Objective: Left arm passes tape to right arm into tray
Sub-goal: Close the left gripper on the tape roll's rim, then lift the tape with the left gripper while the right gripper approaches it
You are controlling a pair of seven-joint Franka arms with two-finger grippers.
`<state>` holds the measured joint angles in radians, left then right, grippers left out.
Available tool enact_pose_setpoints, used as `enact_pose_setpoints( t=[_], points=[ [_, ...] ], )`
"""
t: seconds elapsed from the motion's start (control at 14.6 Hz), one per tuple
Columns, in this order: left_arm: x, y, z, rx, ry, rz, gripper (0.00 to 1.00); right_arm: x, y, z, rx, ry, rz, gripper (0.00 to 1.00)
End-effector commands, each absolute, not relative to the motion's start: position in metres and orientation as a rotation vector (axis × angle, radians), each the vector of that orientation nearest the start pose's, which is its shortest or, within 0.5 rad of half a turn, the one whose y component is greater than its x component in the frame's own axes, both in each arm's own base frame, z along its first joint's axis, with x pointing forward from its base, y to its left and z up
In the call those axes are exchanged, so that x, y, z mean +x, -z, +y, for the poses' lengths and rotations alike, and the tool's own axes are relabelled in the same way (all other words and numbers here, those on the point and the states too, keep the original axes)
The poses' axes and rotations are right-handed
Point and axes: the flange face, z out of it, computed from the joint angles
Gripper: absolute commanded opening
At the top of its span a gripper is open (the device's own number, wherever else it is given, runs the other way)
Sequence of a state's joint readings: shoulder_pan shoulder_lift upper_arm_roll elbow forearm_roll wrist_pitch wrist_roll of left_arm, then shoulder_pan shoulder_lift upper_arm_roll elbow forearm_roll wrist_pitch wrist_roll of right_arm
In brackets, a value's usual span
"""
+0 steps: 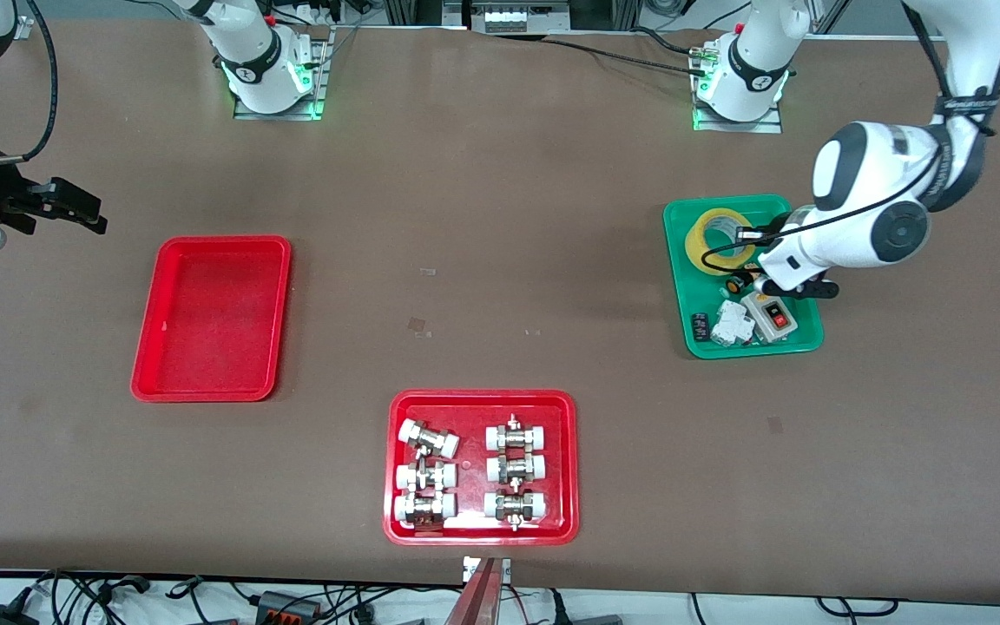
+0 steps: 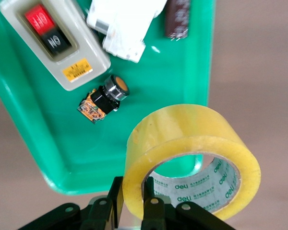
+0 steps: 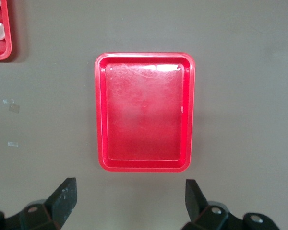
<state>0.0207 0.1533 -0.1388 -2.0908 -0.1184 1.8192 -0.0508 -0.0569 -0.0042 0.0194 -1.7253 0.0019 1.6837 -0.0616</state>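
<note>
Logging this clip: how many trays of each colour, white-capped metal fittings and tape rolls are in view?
Red trays: 2 (plain red tray, red tray with fittings)
Green tray: 1
White-capped metal fittings: 6
Yellow tape roll: 1, gripped by the left gripper
Total: 10

Left tool [image 1: 791,291] largely masked in front view by its own wrist, finger tips unseen there. Tape [image 2: 192,158] partly covered by the cable and wrist in front view; by the gripper fingers in left wrist view. Right tool [image 3: 132,203] cropped by right wrist frame edge. Small parts beside the grey switch box [image 1: 771,317] include a push button.
</note>
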Motion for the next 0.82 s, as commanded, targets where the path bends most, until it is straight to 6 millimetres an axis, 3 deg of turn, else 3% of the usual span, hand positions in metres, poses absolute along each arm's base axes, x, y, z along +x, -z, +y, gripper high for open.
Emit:
enact_pose_setpoints(
  t=[0.0, 0.14, 0.34, 0.55, 0.75],
  points=[
    [0.536, -0.382, -0.116, -3.165, -0.743, 0.181, 0.00, 0.557, -0.561, -0.012, -3.110, -0.100, -0.120, 1.00],
    [0.538, -0.417, -0.143, -3.211, -0.807, 0.181, 0.00, 0.558, -0.553, -0.006, -3.016, -0.136, -0.092, 1.00],
    [0.540, -0.490, -0.185, -3.309, -0.855, 0.126, 0.00, 0.565, -0.529, 0.002, -2.929, -0.212, -0.066, 1.00],
    [0.537, -0.530, -0.225, -3.514, -0.936, 0.093, 0.00, 0.571, -0.502, 0.018, -2.749, -0.311, -0.052, 1.00],
    [0.529, -0.558, -0.275, -3.581, -0.849, 0.066, 0.00, 0.580, -0.481, 0.043, -2.612, -0.312, -0.173, 1.00]
  ],
)
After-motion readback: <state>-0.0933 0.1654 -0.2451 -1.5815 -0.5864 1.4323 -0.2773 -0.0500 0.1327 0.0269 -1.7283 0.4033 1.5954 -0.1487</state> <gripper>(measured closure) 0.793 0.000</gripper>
